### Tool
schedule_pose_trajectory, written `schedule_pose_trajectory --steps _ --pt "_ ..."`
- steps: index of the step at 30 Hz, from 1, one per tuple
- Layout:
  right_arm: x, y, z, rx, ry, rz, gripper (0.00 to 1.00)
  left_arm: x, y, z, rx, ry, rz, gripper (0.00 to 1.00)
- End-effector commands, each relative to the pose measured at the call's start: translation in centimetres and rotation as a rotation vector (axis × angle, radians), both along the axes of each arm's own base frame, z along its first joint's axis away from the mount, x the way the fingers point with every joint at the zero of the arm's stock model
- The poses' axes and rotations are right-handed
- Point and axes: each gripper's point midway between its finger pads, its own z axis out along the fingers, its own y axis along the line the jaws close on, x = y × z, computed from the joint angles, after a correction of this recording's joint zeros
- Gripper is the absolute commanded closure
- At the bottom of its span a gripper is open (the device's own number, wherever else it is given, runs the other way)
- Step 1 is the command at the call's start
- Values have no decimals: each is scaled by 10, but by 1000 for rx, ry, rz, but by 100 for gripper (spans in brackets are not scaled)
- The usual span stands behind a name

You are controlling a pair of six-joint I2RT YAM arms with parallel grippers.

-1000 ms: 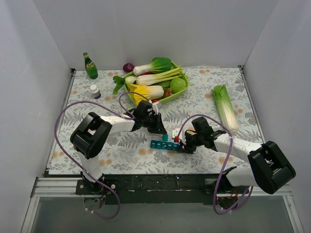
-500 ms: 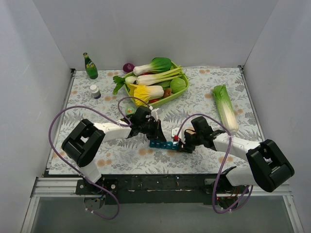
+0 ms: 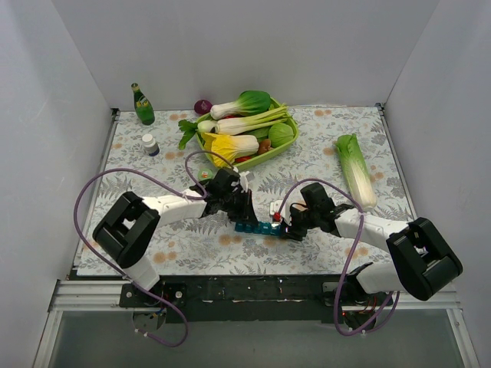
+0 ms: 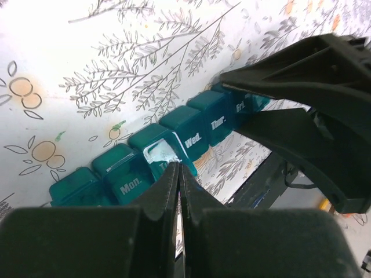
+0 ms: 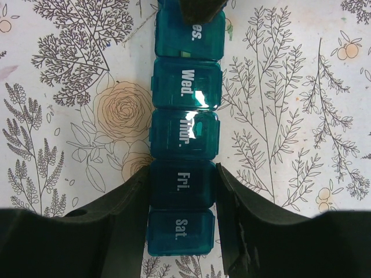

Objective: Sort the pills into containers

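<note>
The teal-blue pill organiser (image 3: 257,228) lies on the flowered cloth between the two arms, its lids marked Mon. to Sat. (image 5: 184,133). My left gripper (image 4: 178,168) is shut with nothing between the fingers, and its tips rest on the Tue. lid (image 4: 159,153). In the top view the left gripper (image 3: 244,215) sits over the strip's left half. My right gripper (image 5: 182,185) is shut on the organiser, one finger on each side of the Fri. compartment (image 5: 182,184). In the top view the right gripper (image 3: 290,228) is at the strip's right end. A small white and red bit (image 3: 275,209) lies just behind the strip. No loose pills are plain to see.
A lime-green basket (image 3: 265,159) of vegetables stands behind the arms. A green bottle (image 3: 142,105) and a white-capped bottle (image 3: 150,144) are at the back left. A purple onion (image 3: 202,106) is behind the basket. A cabbage (image 3: 357,170) lies at the right.
My left gripper has come forward over the organiser's left half. A teal lid that stood up a second ago no longer shows raised. The right gripper has stayed on the strip.
</note>
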Motion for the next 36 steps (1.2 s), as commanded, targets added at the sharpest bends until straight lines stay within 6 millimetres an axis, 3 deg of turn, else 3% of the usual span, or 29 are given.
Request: schedule_pose_trajectory --steps 1,6,13,16,21,25,31,36 --pt "-8 -18 -22 -109 46 -31 67 21 -10 53 -57 -144 22 100" --pt "-8 -18 -23 -112 47 -30 67 23 -10 63 -59 -155 19 100" --pt "-8 -19 -24 -117 50 -34 67 15 -6 41 -19 -102 0 100" --pt "-8 -19 -24 -120 52 -34 67 6 -1 21 24 -39 -17 100" --pt "-7 -20 -26 -127 53 -44 67 -20 19 -33 168 103 -43 100" --pt "-6 -21 -27 -134 51 -50 67 -23 27 -49 219 118 -30 100" --pt "-7 -21 -27 -134 54 -50 67 -4 11 -10 138 29 -4 100" --pt "-7 -18 -24 -122 56 -45 64 11 3 55 25 -116 37 98"
